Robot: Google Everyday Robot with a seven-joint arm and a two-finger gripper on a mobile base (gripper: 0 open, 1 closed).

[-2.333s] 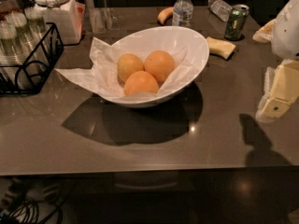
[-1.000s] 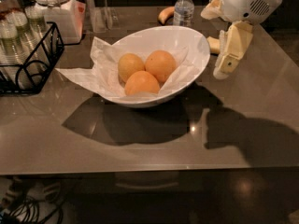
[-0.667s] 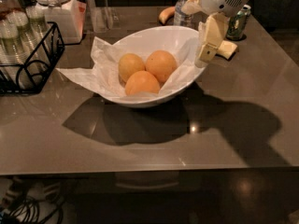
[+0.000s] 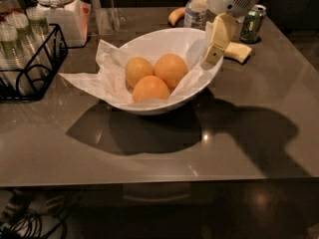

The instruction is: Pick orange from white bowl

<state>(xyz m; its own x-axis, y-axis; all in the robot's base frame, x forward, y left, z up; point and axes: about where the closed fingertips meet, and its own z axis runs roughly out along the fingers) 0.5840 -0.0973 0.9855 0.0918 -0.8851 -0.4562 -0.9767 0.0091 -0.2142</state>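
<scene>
The gripper (image 4: 211, 59) is hanging nose-down just over the rim of the white bowl (image 4: 149, 107), at about two o'clock from the bowl's centre. It is tilting slightly inward, as if lining up for a reach into the fruit. It is carrying nothing that I can see, and it is fully open.

The orange (image 4: 171, 69) is sitting in the bowl on the one o'clock side of the pile. It is nestling against a paler yellow fruit (image 4: 138, 71) at ten o'clock and another orange one (image 4: 150, 88) at six. The crumpled paper (image 4: 84, 81) is cradling all three and keeping them bunched in the middle.

I judge the deep orange one to be the nearest pick, though the rim beside it is likely forcing an approach from above. A can (image 4: 251, 24) and a bottle (image 4: 194, 11) are standing behind the bowl, around one o'clock.
</scene>
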